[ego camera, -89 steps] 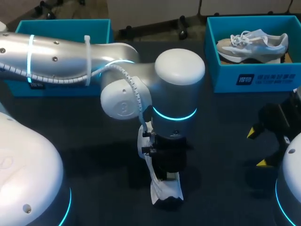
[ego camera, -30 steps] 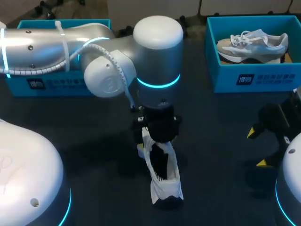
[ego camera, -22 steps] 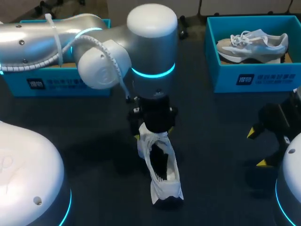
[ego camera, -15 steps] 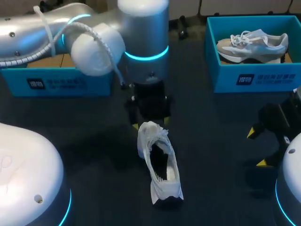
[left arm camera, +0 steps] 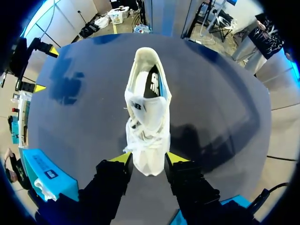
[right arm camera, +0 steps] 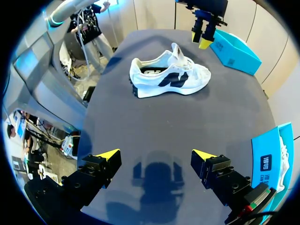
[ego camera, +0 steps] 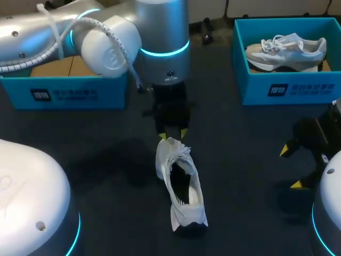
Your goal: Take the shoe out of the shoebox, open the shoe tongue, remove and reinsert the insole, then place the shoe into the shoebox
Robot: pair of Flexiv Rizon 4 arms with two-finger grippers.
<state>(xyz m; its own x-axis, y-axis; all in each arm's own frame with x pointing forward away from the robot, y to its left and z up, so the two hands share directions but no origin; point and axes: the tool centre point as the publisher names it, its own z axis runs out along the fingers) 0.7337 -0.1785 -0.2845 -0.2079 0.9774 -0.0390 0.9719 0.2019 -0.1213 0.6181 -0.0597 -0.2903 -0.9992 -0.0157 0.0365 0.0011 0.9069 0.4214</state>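
White lace-up shoe (ego camera: pixel 181 186), tongue crumpled, stood mid-way on the dark table (ego camera: pixel 240 160), toe far. Left gripper (ego camera: pixel 172 134) was spread, above the toe; right gripper (ego camera: pixel 291 167) gaped near right. Teal shoebox (ego camera: pixel 64 95) far left; second teal shoebox (ego camera: pixel 287 88) far right held a grey sneaker (ego camera: pixel 285 49).

I see white shoe (ego camera: pixel 184 201) with dark side logo upright on its sole mid-table, tongue pulled up, laces loose, toe pointing away; open teal shoebox (ego camera: pixel 74 93) far left, well apart
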